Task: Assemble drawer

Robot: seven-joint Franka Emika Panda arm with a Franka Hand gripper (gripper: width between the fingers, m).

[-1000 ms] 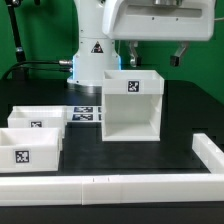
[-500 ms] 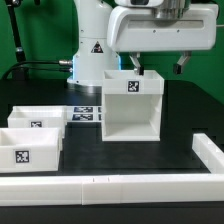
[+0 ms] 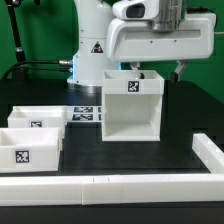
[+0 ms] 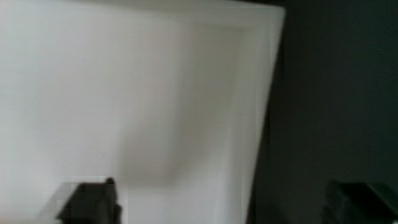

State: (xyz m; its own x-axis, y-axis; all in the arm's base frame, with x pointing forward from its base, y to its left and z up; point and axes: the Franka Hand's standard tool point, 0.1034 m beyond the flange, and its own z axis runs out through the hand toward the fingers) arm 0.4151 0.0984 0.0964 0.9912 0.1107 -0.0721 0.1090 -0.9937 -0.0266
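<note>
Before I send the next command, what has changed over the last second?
The gripper has come down toward the casing, its fingers open and now near the top rim. Nothing was grasped or released. The casing, both trays and the marker board stayed put.

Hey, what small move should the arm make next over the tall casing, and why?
Probably lower the end effector a little, then close. It hovers open just above the casing, and the wrist view shows a white casing edge between its fingers.
</note>
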